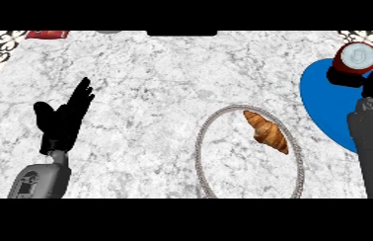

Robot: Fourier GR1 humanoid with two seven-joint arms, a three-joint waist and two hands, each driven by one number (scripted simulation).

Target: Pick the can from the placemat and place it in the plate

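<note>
Right hand (344,77) curls round the red metal can (356,56) over the blue oval placemat (324,99); the croissant-bearing, marble-patterned round plate (206,136) awaits. Left hand (64,117) rests open.

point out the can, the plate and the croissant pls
can (357,56): head view, on its pale top face, at the right edge.
plate (202,136): head view, on its left rim.
croissant (267,132): head view, on the middle of its brown body, lying in the plate.
</note>
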